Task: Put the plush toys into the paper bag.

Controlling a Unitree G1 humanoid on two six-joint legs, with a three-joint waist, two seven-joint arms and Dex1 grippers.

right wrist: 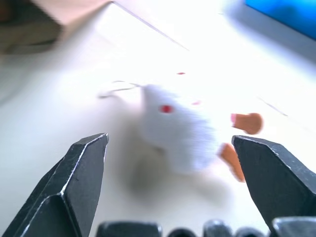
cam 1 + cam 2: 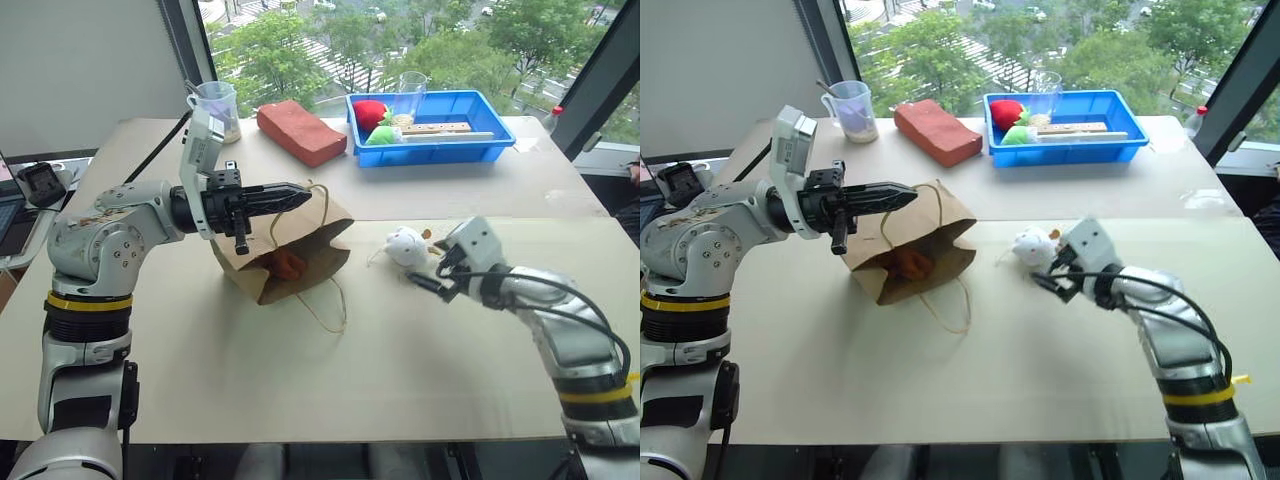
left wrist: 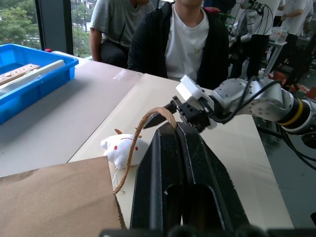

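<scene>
The brown paper bag (image 2: 300,225) lies on its side mid-table, its mouth facing me. My left gripper (image 2: 300,192) is shut on one twine handle (image 3: 139,132) and holds the mouth's upper edge up. Inside the mouth sits the orange-brown plush toy (image 2: 287,263). The white plush toy (image 2: 405,245) rests on the table right of the bag, apart from it. My right gripper (image 2: 432,268) stands open just right of the white toy. Its fingers (image 1: 81,168) are spread on either side of the toy's near end and do not touch it.
At the back are a reddish-brown brick (image 2: 300,130), a clear measuring cup (image 2: 215,105) and a blue tray (image 2: 440,153) holding red and green stuffed toys, a glass and a wooden strip. People (image 3: 187,39) stand beyond the table's right side.
</scene>
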